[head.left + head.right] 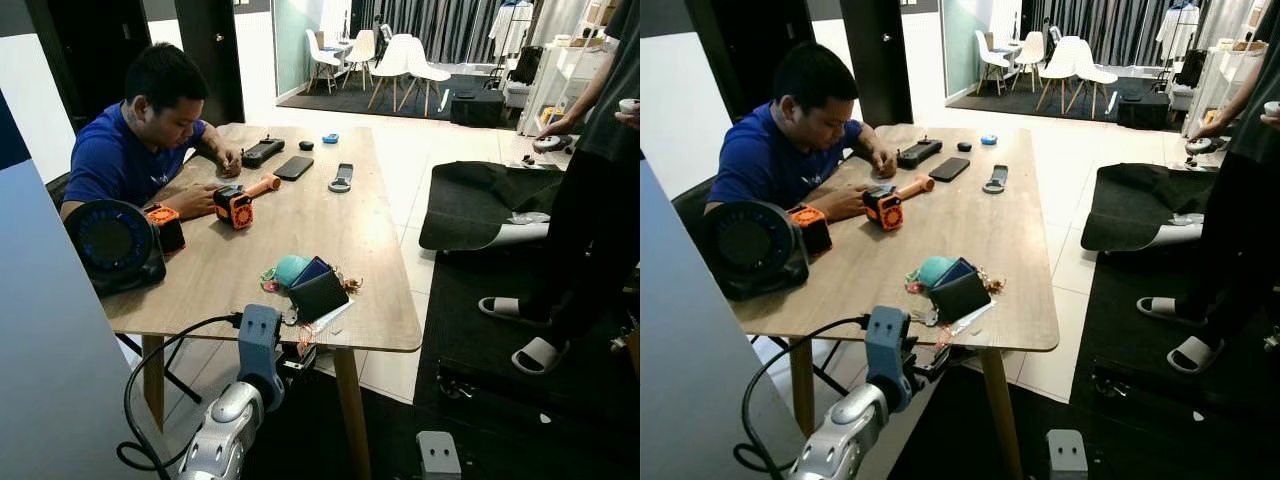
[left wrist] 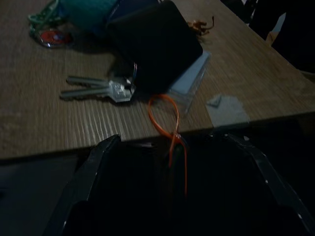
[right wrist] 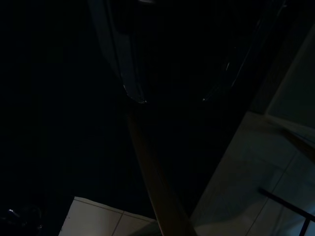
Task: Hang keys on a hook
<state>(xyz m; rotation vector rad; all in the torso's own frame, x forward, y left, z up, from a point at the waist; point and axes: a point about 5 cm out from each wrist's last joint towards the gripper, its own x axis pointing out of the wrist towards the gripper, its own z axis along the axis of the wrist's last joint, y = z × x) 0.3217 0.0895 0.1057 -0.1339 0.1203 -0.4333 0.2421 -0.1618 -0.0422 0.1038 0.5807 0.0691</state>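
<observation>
Left gripper [image 2: 167,147] spread at table [image 1: 230,270] edge, keys [image 2: 101,89] beside black wallet [image 2: 155,46]

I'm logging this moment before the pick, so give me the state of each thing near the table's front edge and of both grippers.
keys: flat on the table, not gripped
orange loop: hangs over the table edge
black wallet: lying beside the keys, closed
teal pouch: lying behind the wallet
left gripper: open, low at the table edge before the keys
right gripper: too dark to tell

Keys [image 2: 101,89] open on table-edge side — black wallet [image 2: 155,46] crowds far side, touching.
</observation>
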